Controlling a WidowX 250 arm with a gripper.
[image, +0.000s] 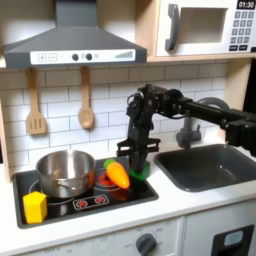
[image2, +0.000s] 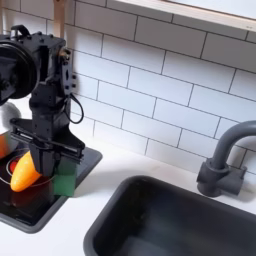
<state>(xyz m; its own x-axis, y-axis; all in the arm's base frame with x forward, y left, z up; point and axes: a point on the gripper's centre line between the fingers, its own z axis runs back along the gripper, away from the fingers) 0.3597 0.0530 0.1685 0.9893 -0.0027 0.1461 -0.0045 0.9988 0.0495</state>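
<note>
First exterior view: gripper (image: 133, 166) hangs over the stovetop's (image: 140, 192) right edge, fingers pointing down.
Gripper state: it looks closed on nothing, beside a green block (image: 141, 170), though the arm hides much of the grasp, so I cannot be sure the jaws are empty.
Second exterior view: gripper (image2: 44, 160) sits right against the green block (image2: 66, 176) at the stovetop's (image2: 40, 214) right edge.
Carrot: an orange carrot (image: 118, 175) lies tilted on the red burner, just beside the gripper; it also shows in the second exterior view (image2: 24, 172).
Pot: a steel pot (image: 65, 172) stands on the stovetop's left half.
Yellow block: (image: 35, 207) at the stovetop's front left corner.
Sink: (image: 210, 166) off the stovetop's right edge.
</note>
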